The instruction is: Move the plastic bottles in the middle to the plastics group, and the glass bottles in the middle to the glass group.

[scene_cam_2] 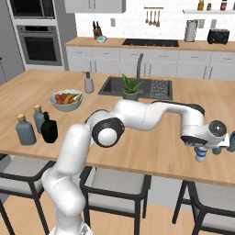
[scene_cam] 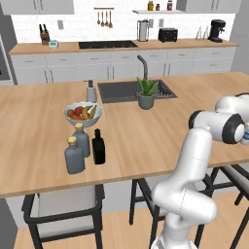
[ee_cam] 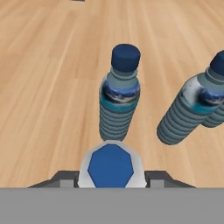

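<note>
- Gripper (ee_cam: 113,180) clamped on the water bottle (ee_cam: 111,164) just under its blue cap; it sits well to the right of the potted plant (scene_cam_2: 131,87), toward the counter's near edge.
- I'd judge it light, thin-walled and springy – ribbed sides, slick plastic; grip it at the stiffer shoulder and go gently, or it buckles or squirts out.
- Hand view gives me three matching bottles just ahead, one (ee_cam: 119,103) dead centre, one (ee_cam: 188,109) leaning off to its right and one partly hidden behind that – the plastics group, I reckon.
- Left base view adds what the hand view can't: the black bottle (scene_cam: 98,146) far left of the plant, beside the two grey-blue stoppered bottles (scene_cam: 74,155); glass looks sorted.
</note>
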Tool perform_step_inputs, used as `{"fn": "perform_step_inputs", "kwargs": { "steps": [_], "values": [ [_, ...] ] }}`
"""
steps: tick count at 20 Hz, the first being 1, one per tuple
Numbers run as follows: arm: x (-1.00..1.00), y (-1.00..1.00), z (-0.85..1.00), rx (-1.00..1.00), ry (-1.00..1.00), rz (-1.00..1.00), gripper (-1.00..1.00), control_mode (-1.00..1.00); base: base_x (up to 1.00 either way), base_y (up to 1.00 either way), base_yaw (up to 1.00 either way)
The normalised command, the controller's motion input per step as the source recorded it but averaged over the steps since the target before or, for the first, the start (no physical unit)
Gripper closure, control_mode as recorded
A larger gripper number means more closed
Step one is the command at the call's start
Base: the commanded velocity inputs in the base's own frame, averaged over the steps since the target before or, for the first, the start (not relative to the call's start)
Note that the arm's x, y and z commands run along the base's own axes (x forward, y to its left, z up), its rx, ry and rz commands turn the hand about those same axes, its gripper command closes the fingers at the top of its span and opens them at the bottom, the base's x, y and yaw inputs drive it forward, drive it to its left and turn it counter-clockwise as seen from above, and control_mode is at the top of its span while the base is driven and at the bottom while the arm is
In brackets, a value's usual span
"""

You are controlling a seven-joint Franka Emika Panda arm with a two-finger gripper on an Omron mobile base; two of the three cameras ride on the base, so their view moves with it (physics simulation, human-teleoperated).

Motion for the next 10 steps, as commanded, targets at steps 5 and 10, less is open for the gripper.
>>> {"fn": "perform_step_inputs", "kwargs": {
  "steps": [5, 10],
  "values": [
    [0.0, 0.0, 0.0, 0.0, 0.0, 0.0, -1.0, -1.0, 0.0, 0.0, 0.0],
    [0.0, 0.0, 0.0, 0.0, 0.0, 0.0, -1.0, -1.0, 0.0, 0.0, 0.0]
  ]
}}
